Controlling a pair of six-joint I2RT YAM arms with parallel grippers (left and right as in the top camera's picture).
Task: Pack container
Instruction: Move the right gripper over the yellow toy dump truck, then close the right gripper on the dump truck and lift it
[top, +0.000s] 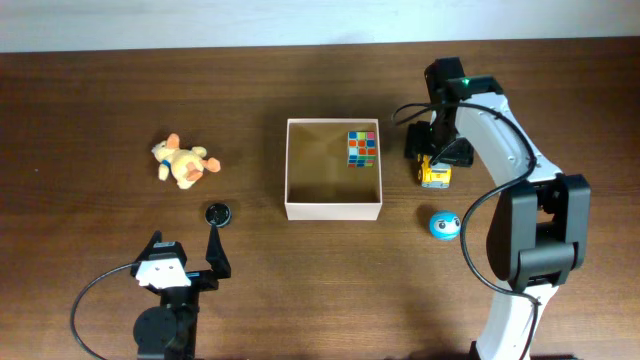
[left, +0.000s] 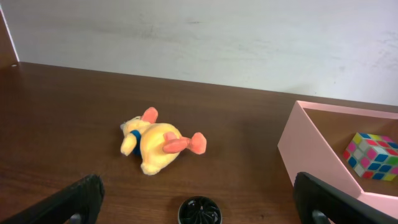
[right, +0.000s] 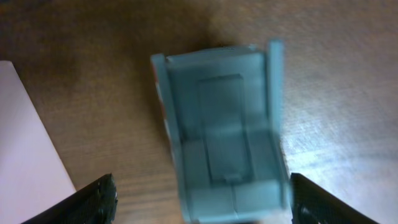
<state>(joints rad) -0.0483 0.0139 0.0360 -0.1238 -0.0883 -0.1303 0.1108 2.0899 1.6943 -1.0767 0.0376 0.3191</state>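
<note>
The container (top: 333, 207) is a square shallow box, white outside and tan inside, at the table's middle. A multicoloured cube (top: 362, 148) lies in its far right corner. Just right of the box, my right gripper (top: 430, 152) hangs over a yellow toy truck (top: 435, 177). In the right wrist view the truck's grey-blue bed (right: 224, 137) is blurred and sits between the open fingers (right: 90, 199) of the right gripper (right: 202, 190), with a gap on the left side. My left gripper (top: 185, 245) stands open near the front left, holding nothing. A black disc (left: 199, 211) lies just ahead of its fingers (left: 81, 199).
An orange-and-yellow plush (top: 181, 162) lies left of the box, also seen in the left wrist view as the plush (left: 158, 142). A blue ball (top: 444, 224) rests in front of the truck. The black disc (top: 217, 213) is ahead of the left gripper. The container wall (left: 311, 149) is at right.
</note>
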